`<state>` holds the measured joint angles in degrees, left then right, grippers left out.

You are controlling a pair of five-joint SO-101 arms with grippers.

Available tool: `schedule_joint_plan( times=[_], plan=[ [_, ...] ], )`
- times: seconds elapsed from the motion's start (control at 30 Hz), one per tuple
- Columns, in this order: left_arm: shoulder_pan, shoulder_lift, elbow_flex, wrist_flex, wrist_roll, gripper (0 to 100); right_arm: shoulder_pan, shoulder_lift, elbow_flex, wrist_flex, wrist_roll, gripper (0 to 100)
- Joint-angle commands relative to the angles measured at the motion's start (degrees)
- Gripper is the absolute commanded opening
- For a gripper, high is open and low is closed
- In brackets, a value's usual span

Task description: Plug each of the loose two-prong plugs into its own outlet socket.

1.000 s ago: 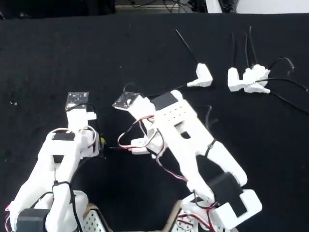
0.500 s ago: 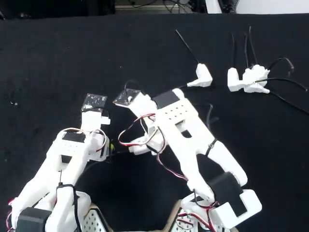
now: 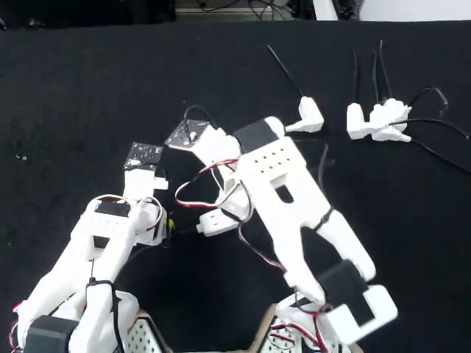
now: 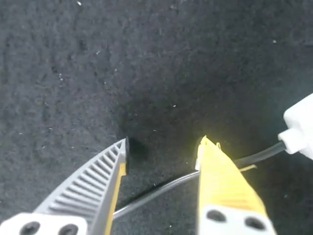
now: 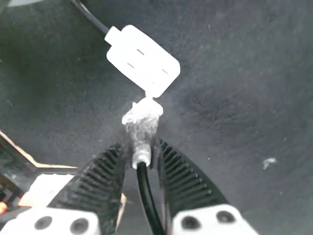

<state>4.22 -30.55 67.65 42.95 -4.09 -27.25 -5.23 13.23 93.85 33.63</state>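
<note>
at the left of the black table (image 3: 73, 88), the left gripper (image 4: 164, 142) is held low over the bare cloth. its fingers are spread apart and nothing is gripped. a thin black cable (image 4: 156, 192) is seen on the table beneath the gap between the fingers. it runs to a white block (image 3: 217, 221) lying near that gripper, under the right arm.

toward the centre, the right gripper (image 5: 141, 146) is positioned just beyond the left one. its fingers are clamped on a plug (image 5: 142, 120), gripped at the rear where its own black lead (image 5: 145, 196) leaves. the front end of the plug is pointed at an outlet socket (image 5: 143, 59), a flat white body with several slots facing up. plug tip and socket edge are seen touching or nearly so; whether the prongs are seated cannot be told.

farther right, at the far side of the table, a loose angled plug (image 3: 310, 115) is laid flat, well apart from both grippers. at the far right, a cluster of white connectors (image 3: 379, 121) is grouped with several black leads trailing off.
</note>
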Motion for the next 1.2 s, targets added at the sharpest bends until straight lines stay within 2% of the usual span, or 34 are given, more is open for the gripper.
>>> schedule_joint_plan(
  times=[0.0,0.47,0.7,1.17],
  plan=[
    [1.19,0.18,-0.66,0.97,-0.53,23,0.79,1.27,-3.82,0.53,3.43,1.0],
    [1.19,0.18,-0.75,0.97,-0.7,23,1.41,8.4,-8.31,0.44,5.01,1.0],
    [1.19,0.18,-0.75,0.97,-0.7,23,4.84,8.75,-8.31,-0.35,9.41,1.0],
    [1.19,0.18,-0.75,0.97,-0.7,23,4.57,9.19,-7.87,-4.4,13.27,1.0]
  ],
)
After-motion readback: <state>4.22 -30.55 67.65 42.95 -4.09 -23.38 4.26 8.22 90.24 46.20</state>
